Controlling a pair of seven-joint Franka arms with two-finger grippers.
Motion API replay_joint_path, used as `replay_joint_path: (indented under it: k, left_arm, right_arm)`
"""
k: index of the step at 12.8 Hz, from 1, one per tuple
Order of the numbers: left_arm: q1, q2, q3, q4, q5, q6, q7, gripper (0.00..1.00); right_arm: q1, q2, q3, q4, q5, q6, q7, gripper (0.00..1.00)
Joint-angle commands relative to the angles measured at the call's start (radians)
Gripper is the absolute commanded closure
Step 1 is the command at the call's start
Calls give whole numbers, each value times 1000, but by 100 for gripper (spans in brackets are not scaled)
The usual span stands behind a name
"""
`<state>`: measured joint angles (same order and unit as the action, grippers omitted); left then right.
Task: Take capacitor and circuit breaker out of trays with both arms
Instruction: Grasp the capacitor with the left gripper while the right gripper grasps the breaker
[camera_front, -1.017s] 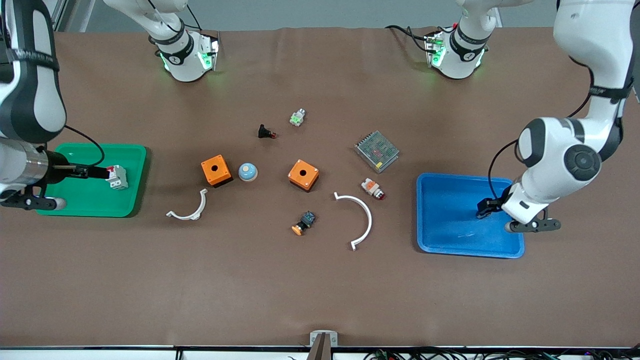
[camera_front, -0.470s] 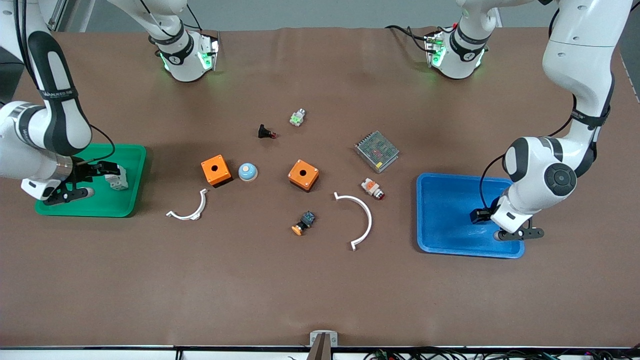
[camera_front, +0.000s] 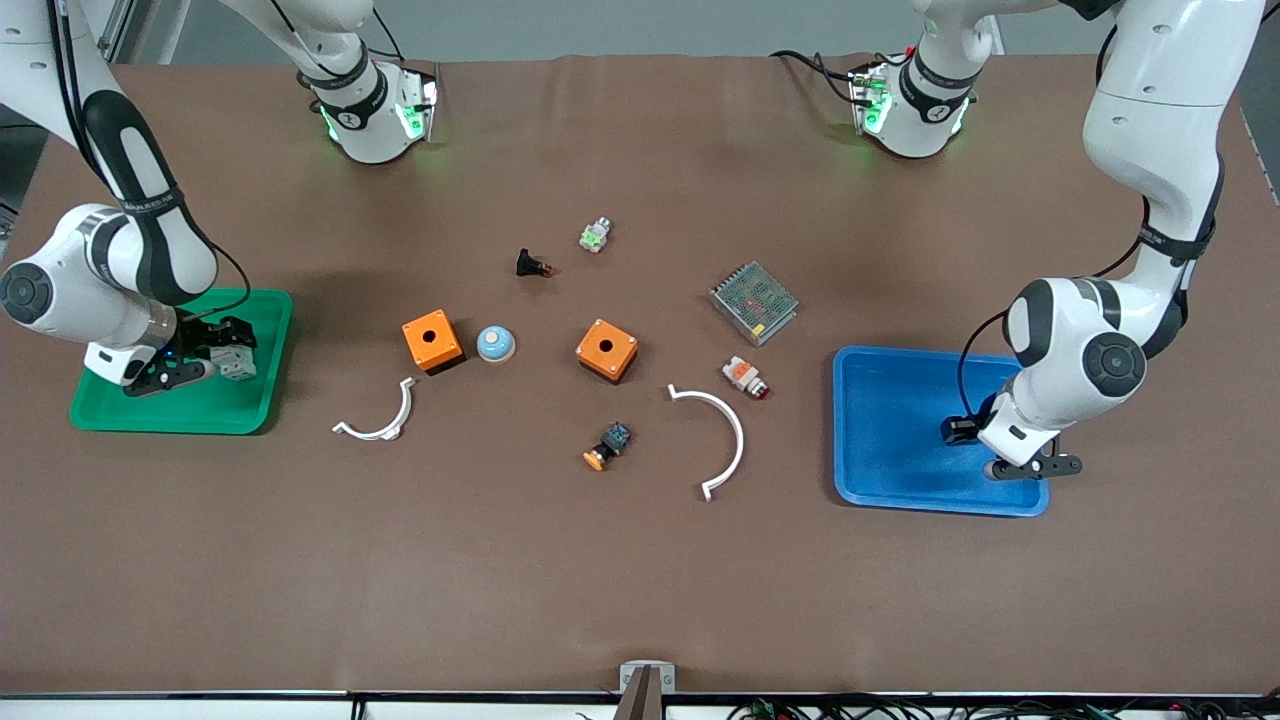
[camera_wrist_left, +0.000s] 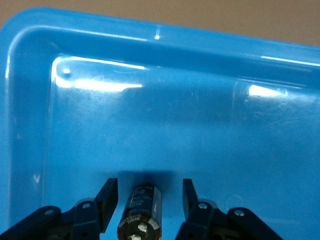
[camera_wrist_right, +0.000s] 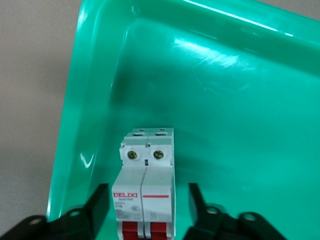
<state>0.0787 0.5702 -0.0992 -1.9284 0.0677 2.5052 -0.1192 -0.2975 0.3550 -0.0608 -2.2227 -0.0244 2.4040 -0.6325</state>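
The capacitor (camera_wrist_left: 141, 212), a short black cylinder with a silvery end, stands on the floor of the blue tray (camera_wrist_left: 150, 30). My left gripper (camera_wrist_left: 149, 189) is open, one finger on each side of it with a gap on both sides. In the front view the left gripper (camera_front: 958, 432) is low in the blue tray (camera_front: 890, 400). The breaker (camera_wrist_right: 147, 165), white-grey with red switches, stands in the green tray (camera_wrist_right: 225, 100). My right gripper (camera_wrist_right: 147, 192) is open around it without touching. The front view shows the right gripper (camera_front: 228, 348) at the breaker (camera_front: 238, 367) in the green tray (camera_front: 150, 415).
Mid-table lie two orange boxes (camera_front: 432, 340) (camera_front: 606, 349), a blue dome button (camera_front: 495, 344), two white curved pieces (camera_front: 378, 420) (camera_front: 718, 435), a metal mesh unit (camera_front: 753, 302), a white-and-orange part (camera_front: 745, 376), an orange-headed black button (camera_front: 606, 447) and a red-tipped black part (camera_front: 530, 265).
The right arm has swung round and come lower over the green tray, the breaker staying at its gripper. The left gripper has moved a little nearer the front camera and lower in the blue tray.
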Motion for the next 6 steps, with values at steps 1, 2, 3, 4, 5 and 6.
replay_joint_path:
  k: [1,2,3,4,5,6]
  left_arm:
    - [13,-3,0,-18,21,-5,-10,44]
    - [13,-4,0,-23,21,-6,-10,48]
    - [13,-6,0,-27,21,-8,-10,56]
    - [13,-10,0,-32,21,-9,-10,68]
    - [12,-18,0,-32,21,-12,-10,84]
    - [7,-32,-5,-29,21,-44,-13,97]
  right_arm:
    - [-20,-14,16,4,-11,4,-21,93]
    - [-17,-14,16,15,-5,6,-21,97]
    - [-8,-21,16,41,-5,-2,-16,98]
    - [-2,-28,18,70,-3,-29,3,99]
    - [15,-39,21,113,-3,-86,45,99]
    - [38,-53,21,145,-2,-141,101,99]
